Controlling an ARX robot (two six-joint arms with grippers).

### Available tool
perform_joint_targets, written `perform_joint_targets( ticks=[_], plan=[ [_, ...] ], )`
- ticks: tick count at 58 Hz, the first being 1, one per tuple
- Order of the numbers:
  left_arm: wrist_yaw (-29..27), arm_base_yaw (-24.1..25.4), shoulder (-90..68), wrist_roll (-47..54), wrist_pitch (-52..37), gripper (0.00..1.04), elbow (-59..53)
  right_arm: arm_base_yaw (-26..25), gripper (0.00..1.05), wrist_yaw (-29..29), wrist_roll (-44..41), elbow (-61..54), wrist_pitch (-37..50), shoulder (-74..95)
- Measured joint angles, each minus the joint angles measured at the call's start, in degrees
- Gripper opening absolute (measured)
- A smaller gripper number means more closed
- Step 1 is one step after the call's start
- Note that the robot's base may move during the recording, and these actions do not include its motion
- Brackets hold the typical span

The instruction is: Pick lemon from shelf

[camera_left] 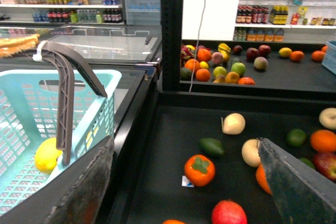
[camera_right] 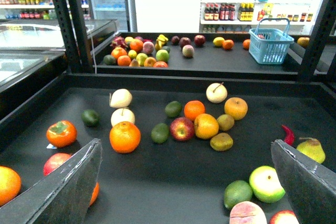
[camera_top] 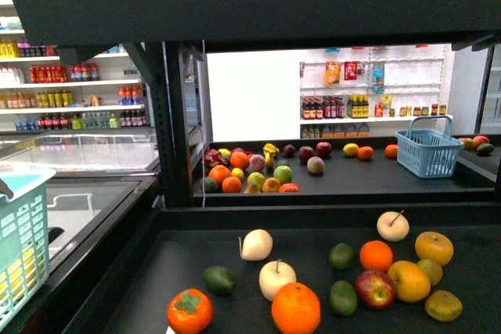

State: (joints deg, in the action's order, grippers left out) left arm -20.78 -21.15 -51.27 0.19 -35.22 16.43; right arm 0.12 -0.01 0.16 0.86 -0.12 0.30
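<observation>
Now the shelf is sprawling black under scattered fruit, the teal basket is already cradling a lemon, and both grippers, left and right, are hanging spread and empty; similar yellow fruit risks fooling a further pick.

From my remote station, all I can see of the machine is its fingers. On the left gripper, two broad, flat, dark grey fingers taper to blunt tips, their matte faces scuffed and mottled with pale wear, framing the black metal-framed tiered shelf. The right gripper carries a matching charcoal pair, equally worn, edges lighter. No cables, screws or markings show.
</observation>
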Motion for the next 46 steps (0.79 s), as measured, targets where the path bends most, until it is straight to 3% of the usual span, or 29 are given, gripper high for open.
perform_joint_targets(
  ticks=[23,37,41,46],
  plan=[
    [10.4,10.1,15.4,-0.1,4.6,0.02,-11.5,0.0,0.97,0.0,0.0,0.0,0.0,0.0],
    [14.5,14.4,23.4,-0.1,10.3,0.03,-13.8,0.0,0.97,0.0,0.0,0.0,0.0,0.0],
    [19.5,17.9,25.0,-0.1,10.2,0.03,-14.7,0.0,0.97,0.0,0.0,0.0,0.0,0.0],
    [20.2,20.6,26.6,-0.2,11.0,0.03,-15.7,0.0,0.97,0.0,0.0,0.0,0.0,0.0]
  ],
)
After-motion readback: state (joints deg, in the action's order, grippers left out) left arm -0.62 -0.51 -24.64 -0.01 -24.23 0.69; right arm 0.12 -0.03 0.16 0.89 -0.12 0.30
